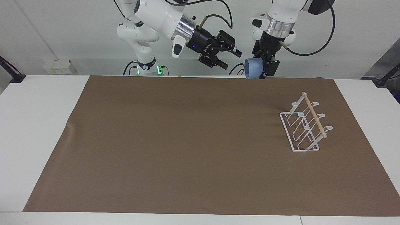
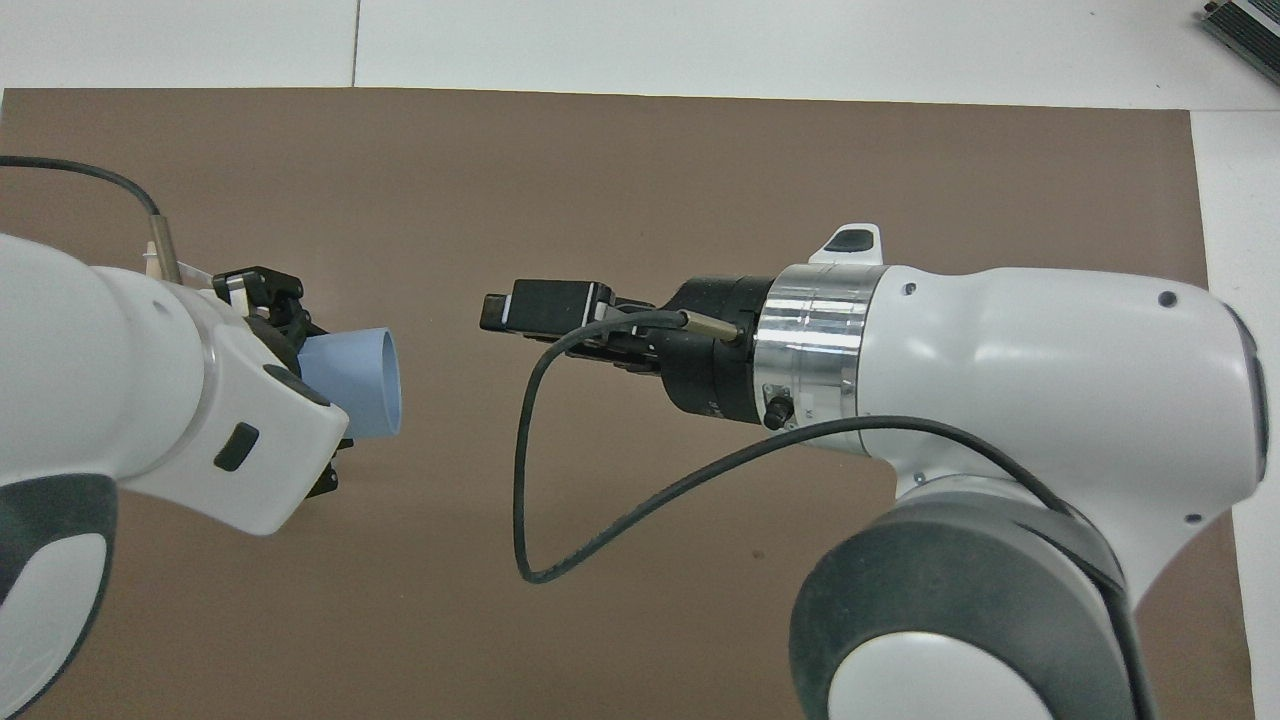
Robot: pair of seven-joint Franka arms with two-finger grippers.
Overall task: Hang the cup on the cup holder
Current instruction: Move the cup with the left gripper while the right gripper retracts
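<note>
From my station, the nearest things to the robots are the two grippers, both raised over the robot-side edge of the brown mat. The left gripper hangs down from its wrist, and its jaws are clamped on the cup, a small light-blue tumbler. I see the cup lying on its side in that grip, its open mouth turned toward the right arm's end of the table. In the overhead view the cup sticks out past the left arm's white wrist housing, mouth facing the other gripper, and most of the left gripper itself is hidden under that housing.

The right gripper is up in the air too, reaching sideways toward the left arm, with a clear gap between it and the cup. Its jaws stand apart and I see nothing between them. In the overhead view the right gripper points at the cup's mouth across bare mat, well apart from it.

Farther from the robots, toward the left arm's end of the table, the cup holder stands on the mat. It is a white wire rack with a rectangular base, slanted loops with small flat tips, and a light wooden dowel along its top. Nothing hangs on it. The white table shows around the mat's edges.
</note>
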